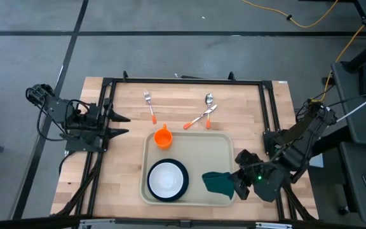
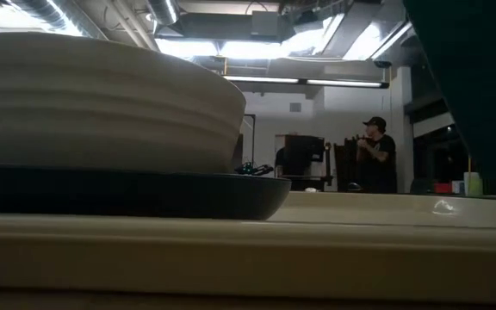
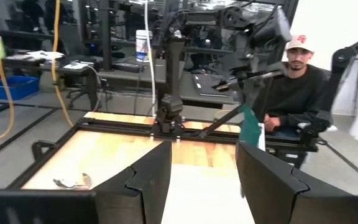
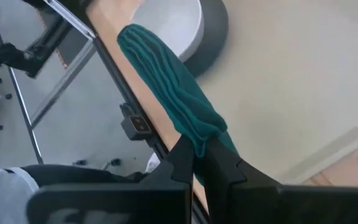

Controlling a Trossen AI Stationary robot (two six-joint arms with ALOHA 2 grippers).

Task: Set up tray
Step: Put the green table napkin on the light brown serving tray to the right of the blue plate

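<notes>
The beige tray (image 1: 199, 147) lies at the table's near middle. On its near left part rests a dark blue plate (image 1: 182, 184) with a white bowl (image 1: 166, 180) on it. An orange cup (image 1: 163, 137) stands at the tray's far left corner. My right gripper (image 1: 235, 185) is over the tray's near right part, shut on a dark green cloth (image 1: 218, 182). My left gripper (image 1: 121, 124) waits open and level at the table's left side, with nothing between its fingers (image 3: 148, 177). My right gripper pinches a bunched end of the green cloth (image 4: 199, 138) between its two fingers, several layers together. The fingers slant down from the table's right. The cloth (image 3: 250, 127) hangs slack below them over the tray; whether its lower end touches the tray I cannot tell.
A fork (image 1: 149, 105), a spoon (image 1: 209, 107) and a knife (image 1: 200, 118), all orange-handled, lie on the wood beyond the tray. A black frame (image 1: 183, 81) runs around the table. A person (image 3: 294, 87) sits beyond the right side.
</notes>
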